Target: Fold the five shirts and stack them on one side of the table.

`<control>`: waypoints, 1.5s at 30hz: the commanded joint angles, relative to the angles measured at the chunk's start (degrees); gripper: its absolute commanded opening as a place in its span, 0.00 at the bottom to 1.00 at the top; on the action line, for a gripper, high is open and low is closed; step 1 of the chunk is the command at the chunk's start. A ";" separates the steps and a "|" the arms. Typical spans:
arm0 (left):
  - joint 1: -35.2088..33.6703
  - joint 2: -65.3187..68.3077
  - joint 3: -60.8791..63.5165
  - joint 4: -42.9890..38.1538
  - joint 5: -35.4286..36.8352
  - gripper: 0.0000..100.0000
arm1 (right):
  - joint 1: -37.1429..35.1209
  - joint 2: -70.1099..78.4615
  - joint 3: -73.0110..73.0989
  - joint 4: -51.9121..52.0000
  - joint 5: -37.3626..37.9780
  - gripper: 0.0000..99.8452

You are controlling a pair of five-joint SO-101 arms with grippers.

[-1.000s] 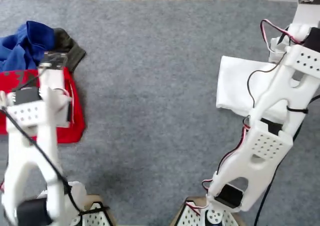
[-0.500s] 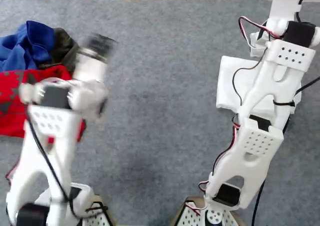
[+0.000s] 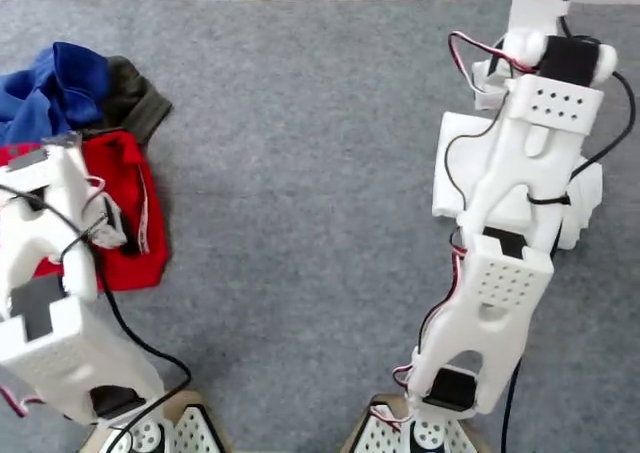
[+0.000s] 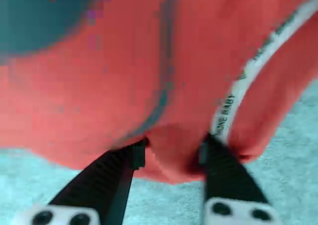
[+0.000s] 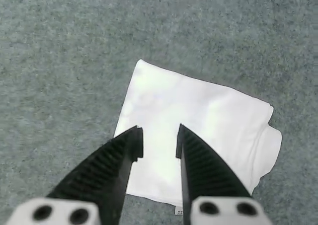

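Note:
A red shirt [image 3: 135, 188] with white trim lies crumpled at the table's left side. My left gripper [image 3: 108, 228] is low over it. In the left wrist view the left gripper [image 4: 171, 153] is closing on a bunched fold of the red shirt [image 4: 99, 76] near its edge. A folded white shirt [image 3: 465, 173] lies flat at the right, partly under my right arm [image 3: 540, 103]. The right gripper [image 5: 156, 138] hangs well above the white shirt [image 5: 213, 115], open by a narrow gap and holding nothing.
A blue shirt [image 3: 55, 88] and a dark grey shirt [image 3: 135, 93] lie heaped behind the red one at the back left. The grey table cover [image 3: 300, 173] is bare between the two arms.
The left arm swung out to the right half a second ago and has dropped back low over the red shirt. The right arm has swung left toward the table's middle.

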 commanded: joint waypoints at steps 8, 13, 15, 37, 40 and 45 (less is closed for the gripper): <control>12.97 -4.75 -3.82 7.82 0.44 0.03 | -0.35 -0.57 -2.33 0.26 0.18 0.12; 24.04 -15.38 -3.91 12.31 -3.78 0.03 | -0.35 -0.57 -2.33 0.26 0.18 0.12; 30.37 -20.48 -3.91 13.98 -4.84 0.03 | -0.35 -0.57 -2.33 0.26 0.18 0.12; 71.43 -32.62 -13.23 24.97 3.96 0.26 | -5.54 -0.22 3.21 0.09 0.18 0.12; 60.35 -37.71 -15.60 24.97 6.33 0.27 | -9.23 -0.22 4.62 0.00 0.18 0.12; 33.36 -45.36 -16.22 24.97 6.24 0.27 | -16.18 -0.13 4.88 0.00 0.18 0.12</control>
